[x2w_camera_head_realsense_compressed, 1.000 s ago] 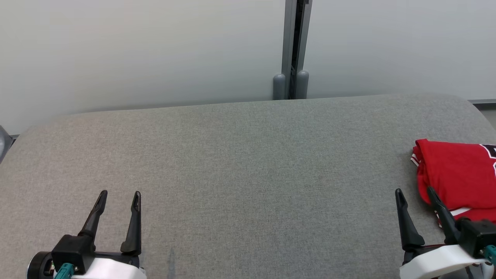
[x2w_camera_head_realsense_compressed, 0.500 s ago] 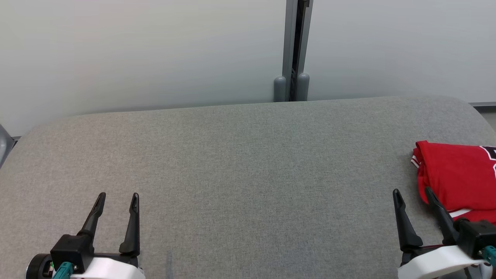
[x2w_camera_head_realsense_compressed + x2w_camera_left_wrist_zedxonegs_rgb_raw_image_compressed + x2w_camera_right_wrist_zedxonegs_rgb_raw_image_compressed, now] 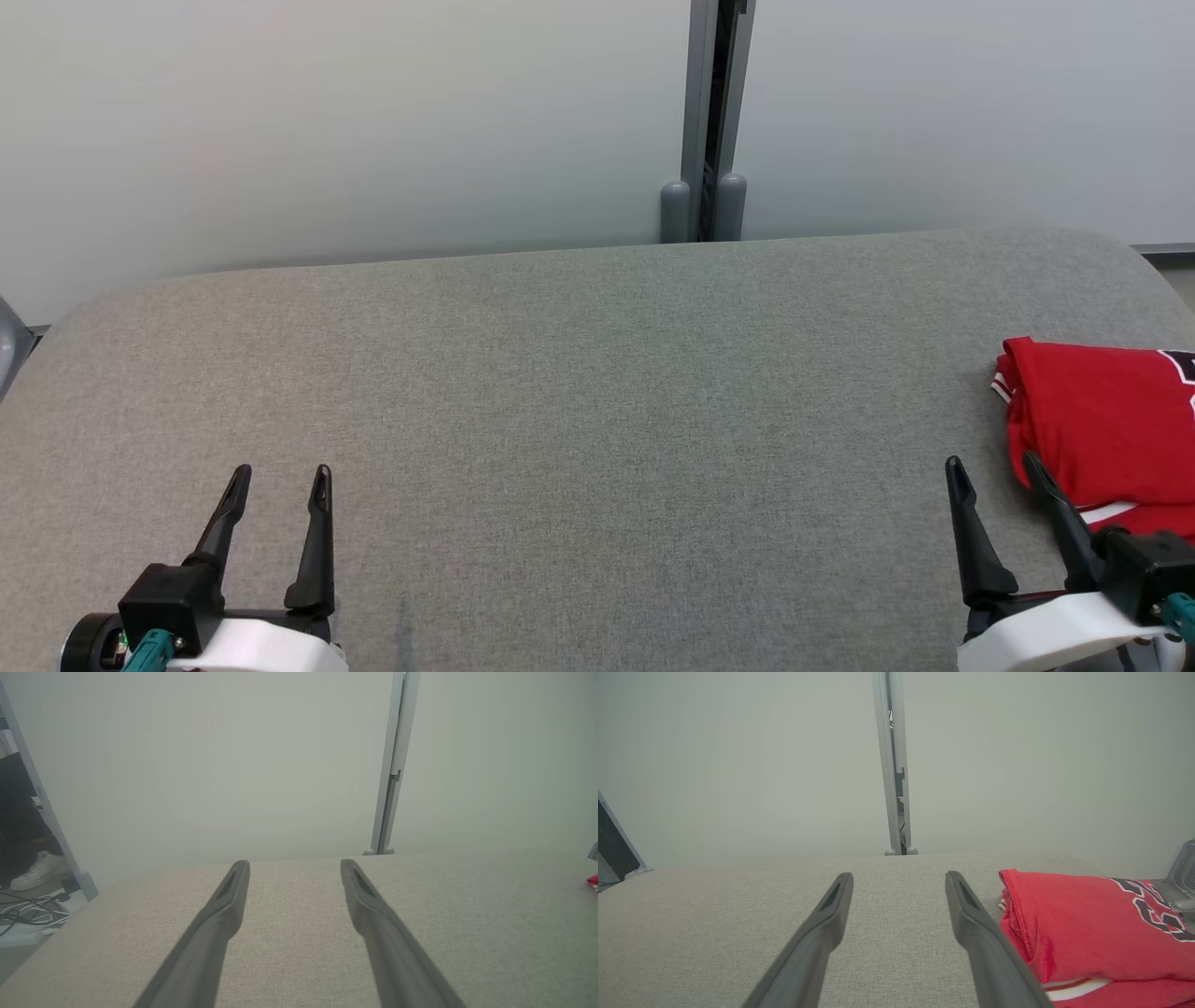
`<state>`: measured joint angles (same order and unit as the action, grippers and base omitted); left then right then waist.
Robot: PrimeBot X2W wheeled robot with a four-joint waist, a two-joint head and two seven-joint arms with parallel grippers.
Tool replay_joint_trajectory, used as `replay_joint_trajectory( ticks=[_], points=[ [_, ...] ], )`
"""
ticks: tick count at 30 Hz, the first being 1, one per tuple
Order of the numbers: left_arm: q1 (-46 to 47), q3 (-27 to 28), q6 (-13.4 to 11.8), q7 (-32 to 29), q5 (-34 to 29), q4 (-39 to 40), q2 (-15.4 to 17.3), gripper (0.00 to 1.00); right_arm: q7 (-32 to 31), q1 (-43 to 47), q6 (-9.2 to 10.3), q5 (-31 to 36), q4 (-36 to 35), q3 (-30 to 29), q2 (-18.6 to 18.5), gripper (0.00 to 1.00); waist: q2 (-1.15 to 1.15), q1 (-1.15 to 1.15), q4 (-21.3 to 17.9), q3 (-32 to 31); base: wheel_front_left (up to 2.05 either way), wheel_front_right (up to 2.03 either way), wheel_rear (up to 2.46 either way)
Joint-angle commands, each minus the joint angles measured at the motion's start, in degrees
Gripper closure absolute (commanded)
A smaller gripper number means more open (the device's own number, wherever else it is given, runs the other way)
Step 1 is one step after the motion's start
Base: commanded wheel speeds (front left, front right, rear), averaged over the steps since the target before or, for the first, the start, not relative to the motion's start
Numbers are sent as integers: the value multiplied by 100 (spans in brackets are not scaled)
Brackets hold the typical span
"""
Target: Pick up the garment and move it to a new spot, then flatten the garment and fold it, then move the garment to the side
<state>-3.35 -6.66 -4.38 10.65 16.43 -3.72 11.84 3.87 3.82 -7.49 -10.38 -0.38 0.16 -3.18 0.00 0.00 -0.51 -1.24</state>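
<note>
The garment [image 3: 1106, 425] is a red jersey with dark and white lettering, lying folded at the far right of the grey padded table [image 3: 597, 392]. In the right wrist view the garment [image 3: 1087, 928] lies just right of my fingers, its hemmed edge facing them. My right gripper [image 3: 991, 462] stands open over the table's front right, its right finger overlapping the garment's left edge in the head view, nothing between the fingers. My left gripper [image 3: 280, 471] is open at the front left, empty. In the left wrist view my left gripper [image 3: 294, 863] points at the wall, with a red sliver of the garment [image 3: 593, 879] at the far right edge.
A pale partition wall with a grey upright post [image 3: 711, 121] runs behind the table. Off the table's left end, a person's white shoe [image 3: 35, 870] and loose cables [image 3: 28, 912] lie on the floor. A grey metal part [image 3: 1183, 872] sits beyond the garment.
The head view has shifted very slightly. Both grippers stay open in place and the garment has not moved.
</note>
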Motion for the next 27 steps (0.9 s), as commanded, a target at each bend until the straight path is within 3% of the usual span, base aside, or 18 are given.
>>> replay_joint_trajectory(
  ticks=[1,14,15,18,27],
  points=[
    [-16,1,-36,10,33,7,36,0,9,21,0,0,4,-30,-2,0,0,0,0,1,0,0,0],
    [23,-25,-71,35,75,-38,61,0,20,-5,0,-16,16,-43,8,0,0,0,5,0,0,0,0],
    [-2,-25,-39,20,63,-53,15,100,3,4,0,-10,25,-12,12,100,0,0,3,0,0,0,0],
    [-84,-65,-25,13,136,-143,-62,100,5,84,0,-88,135,25,39,100,0,0,3,1,0,0,0],
    [-199,-159,125,39,1030,-4,-163,100,-210,225,0,-1310,62,-166,-116,100,0,0,7,11,0,0,0]
  ],
)
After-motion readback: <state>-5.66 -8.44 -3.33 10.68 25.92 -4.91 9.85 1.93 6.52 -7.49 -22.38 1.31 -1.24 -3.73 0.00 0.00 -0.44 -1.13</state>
